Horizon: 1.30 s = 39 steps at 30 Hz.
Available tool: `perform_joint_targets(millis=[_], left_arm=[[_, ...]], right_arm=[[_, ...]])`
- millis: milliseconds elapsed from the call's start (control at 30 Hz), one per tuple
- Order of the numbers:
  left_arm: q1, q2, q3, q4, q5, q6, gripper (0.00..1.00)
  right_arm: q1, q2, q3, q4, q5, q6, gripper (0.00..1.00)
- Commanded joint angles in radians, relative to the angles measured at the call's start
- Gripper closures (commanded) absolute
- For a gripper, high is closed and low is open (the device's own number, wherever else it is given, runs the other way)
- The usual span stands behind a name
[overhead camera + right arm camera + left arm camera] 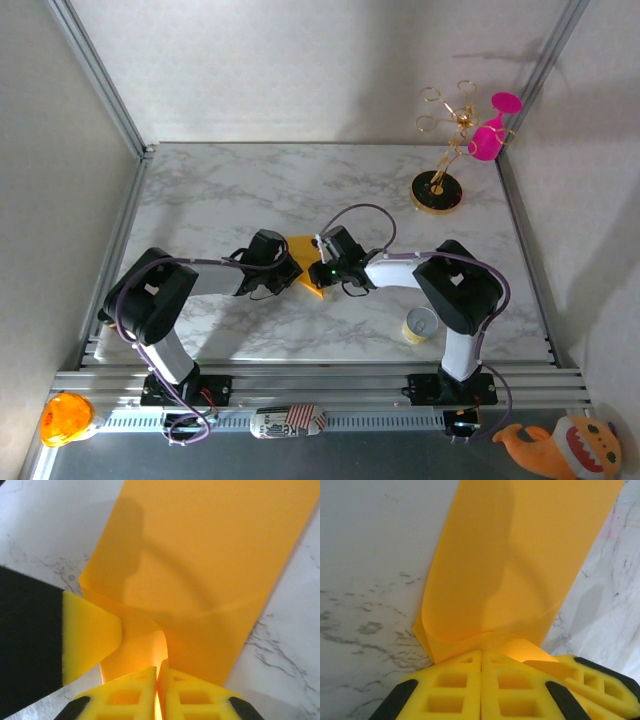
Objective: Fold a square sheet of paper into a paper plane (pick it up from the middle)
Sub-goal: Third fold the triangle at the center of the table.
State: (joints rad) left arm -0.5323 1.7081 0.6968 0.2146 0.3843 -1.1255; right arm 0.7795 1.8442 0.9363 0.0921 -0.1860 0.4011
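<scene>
left claw [481,656] sat with its two yellow foam fingers pressed together, and the near edge of the square sheet of paper [520,555] was nipped between them. the sheet curled up out of that grip in a soft fold, then ran flat away over the marble table [365,555].

right claw [159,674] looked much the same in its own wrist view. its fingers stood almost together, with only a thin bright slit between them, and a curled lip of the paper was caught in that slit. one yellow finger of the left claw showed at the left of that view, touching the rolled edge just beside the right claw.

from the top camera the two claws met nose to nose near the middle of the table. the paper lay between and under them, one corner poking out toward the far side and a pointed corner toward the near edge. it was curled at the gripped edge and not yet a dart.

well apart from it, a gold stand [438,190] with a pink glass [487,142] stood at the far right corner. a small can [421,325] stood near the right arm's base. a round orange toy [65,418] lay off the table at the near left.
</scene>
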Motion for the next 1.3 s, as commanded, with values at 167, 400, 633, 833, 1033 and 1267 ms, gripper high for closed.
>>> perform_joint_targets(millis=[167, 400, 633, 833, 1033, 1267], left_arm=[[0.003, 0.053, 0.011, -0.133, -0.069, 0.024, 0.95], [0.002, 0.064, 0.026, -0.141, -0.063, 0.035, 0.95], [0.0, 0.059, 0.022, -0.151, -0.071, 0.02, 0.95], [-0.003, 0.062, 0.018, -0.152, -0.07, 0.02, 0.95], [-0.004, 0.058, 0.014, -0.152, -0.068, 0.023, 0.95], [-0.005, 0.06, 0.014, -0.157, -0.068, 0.027, 0.95]], right_arm=[[-0.058, -0.153, 0.021, -0.112, -0.003, 0.143, 0.59], [-0.065, -0.165, 0.03, -0.127, -0.19, 0.06, 0.77], [-0.039, -0.113, 0.035, -0.132, -0.288, 0.026, 0.88], [-0.019, -0.056, 0.063, -0.164, -0.29, 0.016, 0.91], [-0.007, -0.016, 0.081, -0.185, -0.275, 0.026, 0.91], [-0.005, 0.009, 0.074, -0.201, -0.251, 0.035, 0.92]])
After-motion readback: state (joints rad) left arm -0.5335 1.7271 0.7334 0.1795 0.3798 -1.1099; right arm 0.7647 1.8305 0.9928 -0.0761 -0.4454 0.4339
